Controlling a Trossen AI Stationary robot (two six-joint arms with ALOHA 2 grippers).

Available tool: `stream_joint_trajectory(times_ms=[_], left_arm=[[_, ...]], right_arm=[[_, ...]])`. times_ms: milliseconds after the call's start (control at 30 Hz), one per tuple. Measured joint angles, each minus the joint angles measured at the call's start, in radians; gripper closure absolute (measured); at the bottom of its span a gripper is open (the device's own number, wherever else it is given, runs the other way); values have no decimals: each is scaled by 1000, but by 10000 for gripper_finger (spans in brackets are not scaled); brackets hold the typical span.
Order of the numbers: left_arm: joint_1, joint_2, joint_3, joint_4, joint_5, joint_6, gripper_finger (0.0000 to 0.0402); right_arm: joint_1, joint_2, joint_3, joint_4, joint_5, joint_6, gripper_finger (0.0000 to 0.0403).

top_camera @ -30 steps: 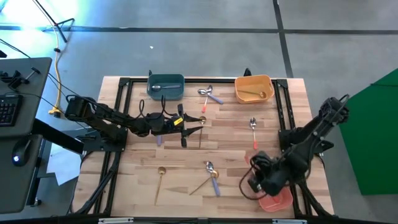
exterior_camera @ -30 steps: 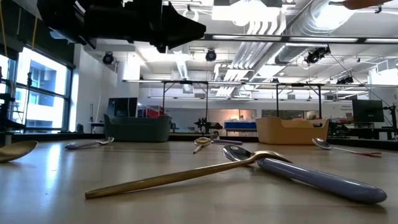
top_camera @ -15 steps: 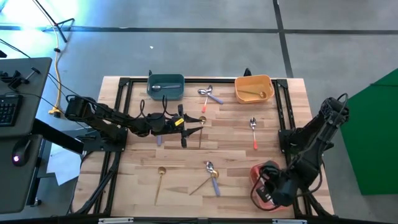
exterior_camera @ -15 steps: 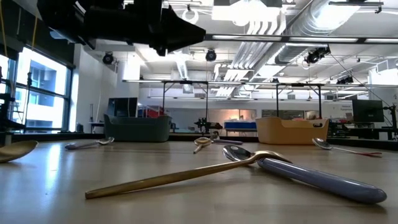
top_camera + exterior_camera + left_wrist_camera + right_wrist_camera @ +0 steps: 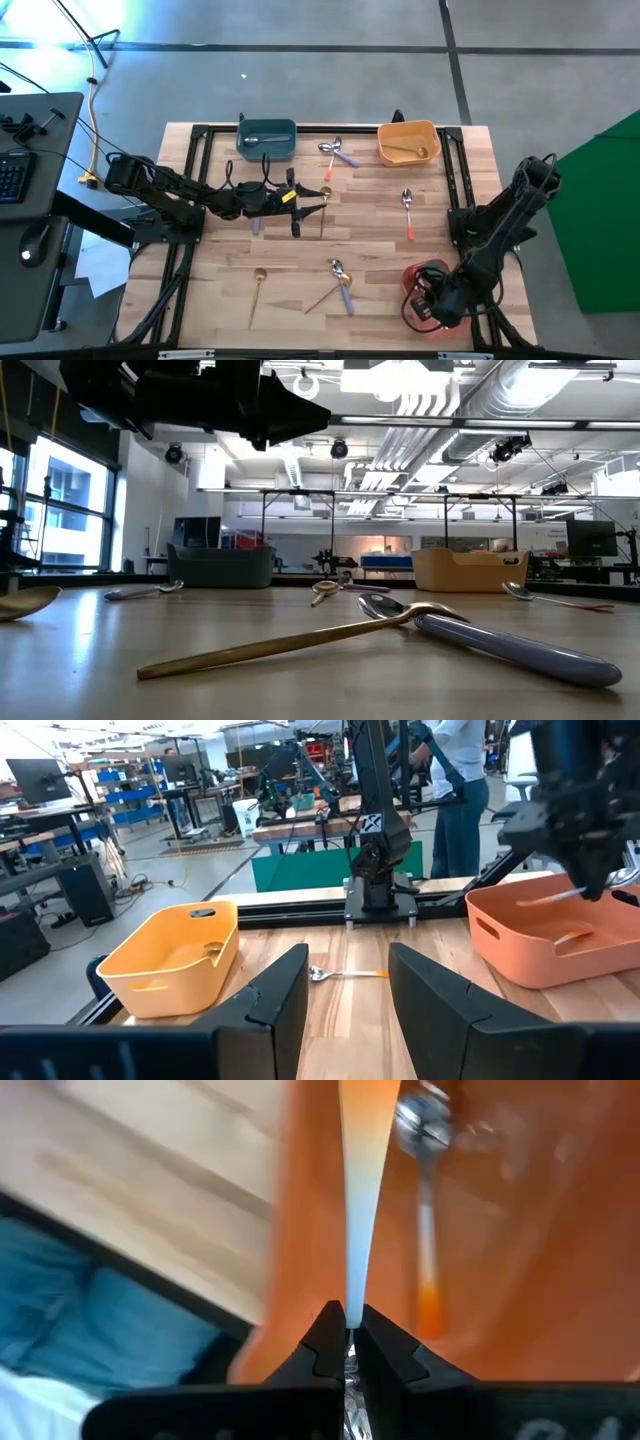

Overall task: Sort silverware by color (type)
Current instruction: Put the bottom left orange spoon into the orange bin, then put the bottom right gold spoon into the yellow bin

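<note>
Wood table [image 5: 380, 235]: right pincer [image 5: 348, 1342] clamped on pink-handled spoon [image 5: 357, 1200] over red-pink bin [image 5: 412, 277]; left pincer [image 5: 345, 1010] agape, empty.

Wooden butcher-block table [image 5: 370, 230] with a black frame along its edges carried everything. Teal bin [image 5: 266, 139] sat at the far edge left of centre, orange bin [image 5: 408, 142] far right, red-pink bin [image 5: 432, 305] at the near right corner. Loose on the wood: two crossed spoons [image 5: 336, 152] between the far bins, a gold spoon [image 5: 325, 197] mid-table, a red-handled spoon [image 5: 408, 212] right of centre, a gold spoon [image 5: 258, 288] near left, and a gold spoon crossing a lavender-handled one [image 5: 340, 282] near centre.
</note>
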Motion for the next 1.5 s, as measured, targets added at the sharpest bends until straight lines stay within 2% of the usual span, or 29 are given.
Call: stream_joint_trajectory(times_ms=[133, 367, 833, 933, 1133, 1233, 1400, 1500], left_arm=[[0, 0, 0, 0, 0, 0, 273], [0, 0, 0, -2, 0, -8, 273], [0, 0, 0, -14, 0, -8, 273], [0, 0, 0, -14, 0, -8, 273], [0, 0, 0, -14, 0, -8, 273], [0, 0, 0, -16, 0, -9, 273], [-1, 0, 0, -19, 0, -27, 273], [-2, 0, 0, -23, 0, -27, 273]], right_arm=[[1, -1, -63, 65, -52, 9, 402], [-2, -2, -157, 172, -66, 1, 402], [-2, -2, -165, 130, -61, -65, 393], [-2, -2, -165, 126, -51, -78, 374], [-5, -2, -165, 117, -51, -81, 312], [-17, -2, -157, 97, -86, -125, 296], [-33, -2, -63, 18, -127, -286, 320], [-33, -2, 28, -105, -58, -389, 358]])
